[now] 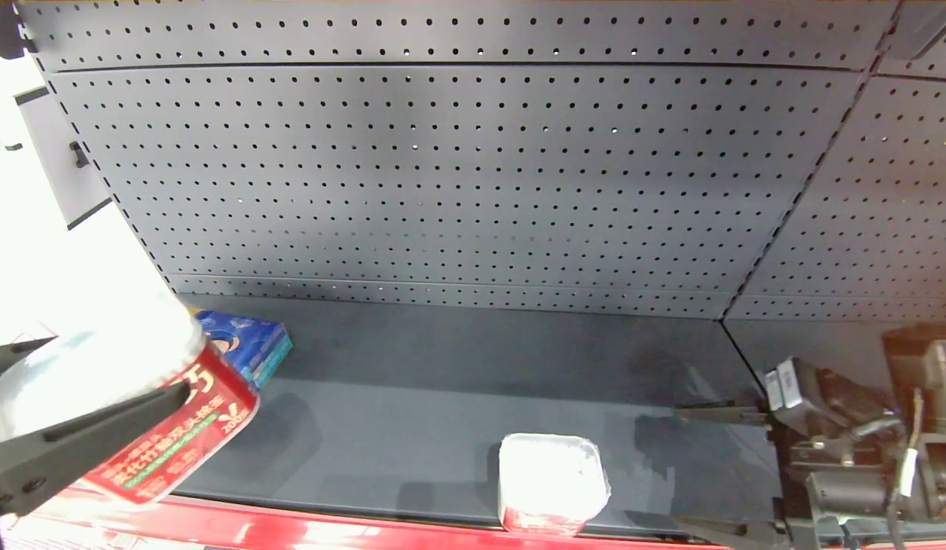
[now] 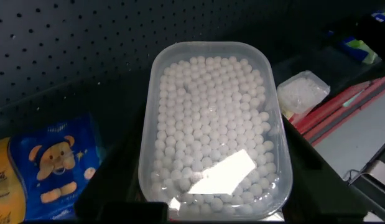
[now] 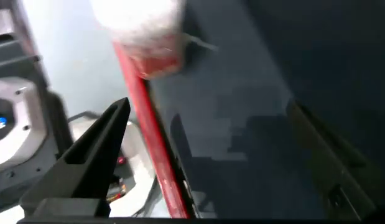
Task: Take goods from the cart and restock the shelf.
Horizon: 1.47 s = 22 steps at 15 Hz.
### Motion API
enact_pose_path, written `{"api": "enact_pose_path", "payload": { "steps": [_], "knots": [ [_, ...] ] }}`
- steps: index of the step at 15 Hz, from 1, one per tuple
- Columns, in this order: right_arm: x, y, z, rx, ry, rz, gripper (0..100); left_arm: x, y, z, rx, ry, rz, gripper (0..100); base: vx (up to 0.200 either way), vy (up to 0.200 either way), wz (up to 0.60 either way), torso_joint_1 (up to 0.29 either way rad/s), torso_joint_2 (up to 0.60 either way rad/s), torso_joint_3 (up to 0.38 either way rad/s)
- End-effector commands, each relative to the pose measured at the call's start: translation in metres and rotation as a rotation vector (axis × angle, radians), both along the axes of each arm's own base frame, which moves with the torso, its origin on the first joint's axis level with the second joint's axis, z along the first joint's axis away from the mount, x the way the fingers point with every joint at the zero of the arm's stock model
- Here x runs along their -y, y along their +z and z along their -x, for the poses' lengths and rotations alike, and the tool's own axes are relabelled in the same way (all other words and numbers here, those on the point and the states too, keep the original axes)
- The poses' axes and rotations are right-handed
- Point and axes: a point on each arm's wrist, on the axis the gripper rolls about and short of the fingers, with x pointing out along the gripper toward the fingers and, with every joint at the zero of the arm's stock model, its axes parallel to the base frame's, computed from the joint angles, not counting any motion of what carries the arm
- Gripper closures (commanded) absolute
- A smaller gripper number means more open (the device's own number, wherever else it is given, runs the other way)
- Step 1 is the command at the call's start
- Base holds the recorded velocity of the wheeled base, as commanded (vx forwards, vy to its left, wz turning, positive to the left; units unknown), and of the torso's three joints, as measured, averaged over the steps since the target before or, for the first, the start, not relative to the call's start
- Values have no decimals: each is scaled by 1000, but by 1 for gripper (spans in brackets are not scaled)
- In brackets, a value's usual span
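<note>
My left gripper (image 1: 114, 370) is shut on a clear-lidded tub (image 1: 137, 397) with a red label, holding it tilted over the shelf's front left corner. From above, the tub (image 2: 214, 130) is full of small white tips. A second, matching tub (image 1: 549, 481) stands on the dark shelf (image 1: 412, 382) near its front edge, right of centre. It also appears in the left wrist view (image 2: 302, 92) and blurred in the right wrist view (image 3: 142, 31). My right gripper (image 1: 683, 467) hovers open just right of that tub, fingers pointing toward it, with nothing between them (image 3: 208, 109).
A blue package (image 1: 247, 344) lies at the shelf's back left, beside the held tub, its bear print (image 2: 55, 165) showing. A perforated grey back panel (image 1: 458, 176) closes the shelf behind. A red strip (image 1: 328, 527) runs along the front edge. A divider post (image 1: 794, 206) stands at the right.
</note>
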Motion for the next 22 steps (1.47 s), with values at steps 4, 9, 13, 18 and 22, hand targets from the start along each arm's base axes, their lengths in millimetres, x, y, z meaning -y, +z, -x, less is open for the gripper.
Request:
{"api": "enact_pose_path", "payload": {
  "steps": [4, 9, 13, 18, 22],
  "knots": [
    [57, 35, 102, 243, -599, -238, 0, 44, -18, -88, -70, -179, -18, 100, 0, 0, 0, 0, 0, 0],
    [60, 37, 134, 392, -961, -312, 0, 80, -18, -140, -106, -386, -8, 100, 0, 0, 0, 0, 0, 0],
    [62, 46, 134, 432, -1013, -311, 0, 107, -32, -186, -59, -638, -31, 100, 0, 0, 0, 0, 0, 0],
    [62, 52, 134, 456, -1029, -305, 0, 127, -55, -224, -10, -835, -29, 100, 0, 0, 0, 0, 0, 0],
    [63, 52, 134, 467, -1049, -288, 0, 148, -88, -239, -22, -895, -63, 100, 0, 0, 0, 0, 0, 0]
  ]
}}
